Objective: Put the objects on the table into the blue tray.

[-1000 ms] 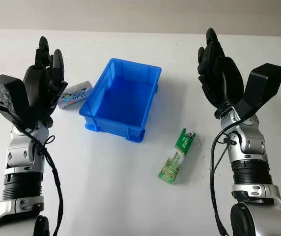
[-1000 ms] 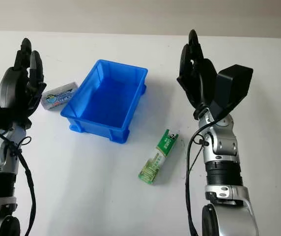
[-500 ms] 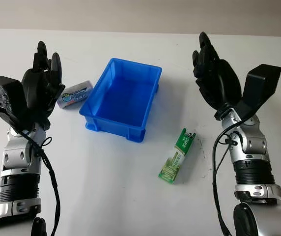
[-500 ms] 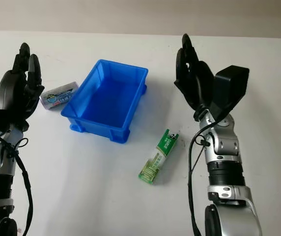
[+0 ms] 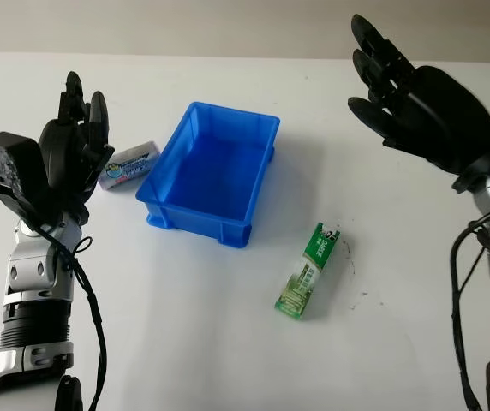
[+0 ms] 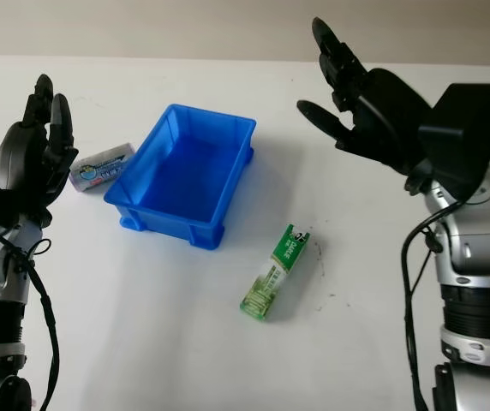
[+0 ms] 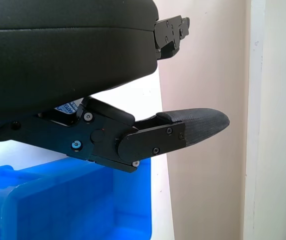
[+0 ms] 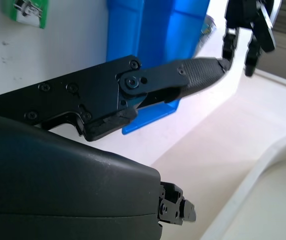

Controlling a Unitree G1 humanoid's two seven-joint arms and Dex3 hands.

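My two hands are raised over a white table, neither holding anything. The blue tray sits left of centre, its long axis running from the near edge toward the far side with a slight lean to the right. A green box lies flat on the table near the tray's near right corner but well apart from it, its long axis also running near to far, the far end tilted to the right. A small packet lies just beside the tray's left wall, its long axis slanting up toward the right. My left hand is held upright at the packet's left, open, fingertips toward the far edge. My right hand is high over the right side of the table, open, its fingers pointing level, leftward toward the far edge and well clear of the box. My left wrist camera catches one finger stretched straight over the tray's wall, with a sliver of the packet's label behind it. My right wrist camera shows a straight finger crossing the tray, one end of the box, and my left hand beyond.
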